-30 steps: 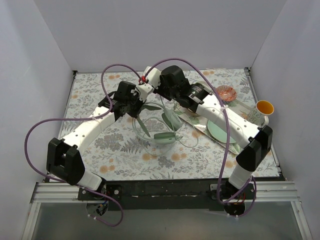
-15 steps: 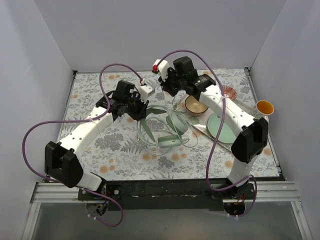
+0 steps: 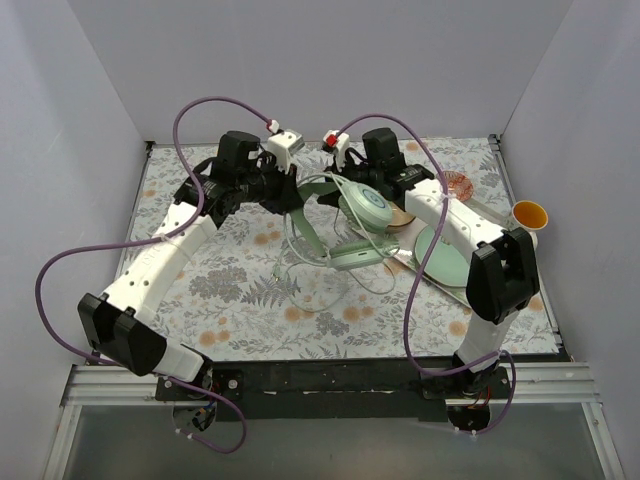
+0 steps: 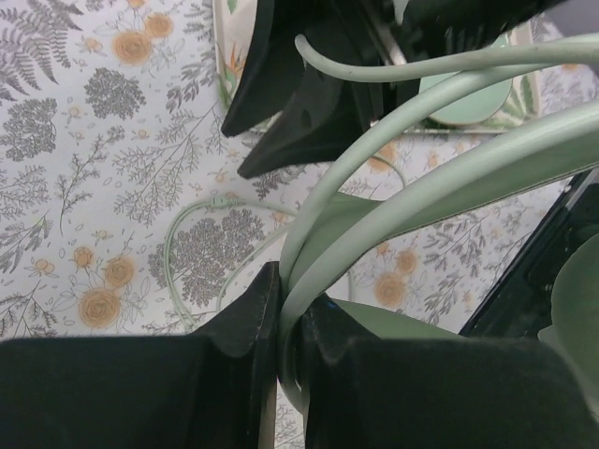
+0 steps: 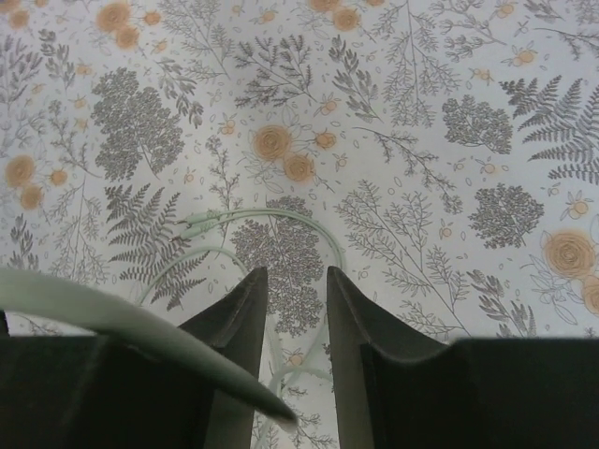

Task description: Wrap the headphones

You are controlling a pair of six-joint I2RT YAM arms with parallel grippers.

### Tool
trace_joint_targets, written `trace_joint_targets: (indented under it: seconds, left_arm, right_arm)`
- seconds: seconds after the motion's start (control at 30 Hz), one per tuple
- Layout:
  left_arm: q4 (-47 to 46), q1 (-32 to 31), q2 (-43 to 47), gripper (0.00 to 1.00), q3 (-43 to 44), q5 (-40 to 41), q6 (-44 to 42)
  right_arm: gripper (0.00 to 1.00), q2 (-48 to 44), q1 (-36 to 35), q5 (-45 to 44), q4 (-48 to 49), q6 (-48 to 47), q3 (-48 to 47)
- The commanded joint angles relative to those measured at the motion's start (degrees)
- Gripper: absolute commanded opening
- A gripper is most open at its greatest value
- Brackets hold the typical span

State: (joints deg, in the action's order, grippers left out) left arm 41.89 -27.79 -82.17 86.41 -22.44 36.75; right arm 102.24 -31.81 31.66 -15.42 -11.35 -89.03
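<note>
nearest us, on the floral tablecloth (image 3: 220,285), we see loose loops of the thin pale cable (image 5: 262,212) lying flat, trailing below both tools. just beyond them, the headphones (image 3: 366,206) are held up off the cloth near the middle of the table. one ear cup (image 3: 355,259) hangs low on the near side, and the other faces up with its blue ring showing.

our left gripper (image 4: 288,285) is clamped tight on the headband (image 4: 440,180). its two dark fingers press the mint band from either side with no gap left. from there the band arcs up and away to the right.

our right gripper (image 5: 293,273) sits just right of the left one, close to the upper ear cup. its fingers stand a narrow gap apart, and through that gap we see only the cloth and the cable below. a pale green strand crosses its left finger and tapers into the base of the gap. we cannot tell whether that strand is pinched or only resting there.

to the right, partly under the right arm, lies a pale green plate (image 3: 445,265). farther right stands an orange cup (image 3: 529,213), and near the far edge sits a small reddish dish (image 3: 457,186).
</note>
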Motion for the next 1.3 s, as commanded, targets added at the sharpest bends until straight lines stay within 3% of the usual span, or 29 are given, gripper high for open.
trace_joint_targets:
  seconds: [0.0,0.33,0.7,0.97,1.07,1.2,1.27]
  left_arm:
    - [-1.28,0.81,2.63,0.0,5.69,0.11,7.36]
    - [-1.02,2.39,1.66,0.0,17.91,11.09,10.53]
    - [-0.58,2.74,-1.67,0.0,30.64,16.1,12.2]
    - [-2.86,3.27,-1.15,0.0,30.93,20.85,12.55]
    - [-4.97,5.02,-1.15,0.0,29.61,21.73,13.6]
    - [-8.4,14.31,-2.81,0.0,28.37,16.91,19.04]
    - [-8.93,15.92,-4.22,0.0,28.9,15.93,20.11]
  right_arm:
    - [0.42,-4.06,0.52,9.03,13.54,5.1,6.04]
    - [0.5,-4.5,0.61,6.49,31.14,12.58,18.1]
    - [0.48,0.33,0.96,2.18,35.63,13.82,22.33]
    - [0.06,2.18,1.05,3.32,37.22,15.22,25.4]
    - [0.01,0.95,1.05,2.89,37.39,16.01,27.15]
    - [0.01,-1.51,0.44,-0.89,34.06,16.72,28.48]
    - [0.01,-2.65,-0.88,-3.61,30.13,16.02,27.87]
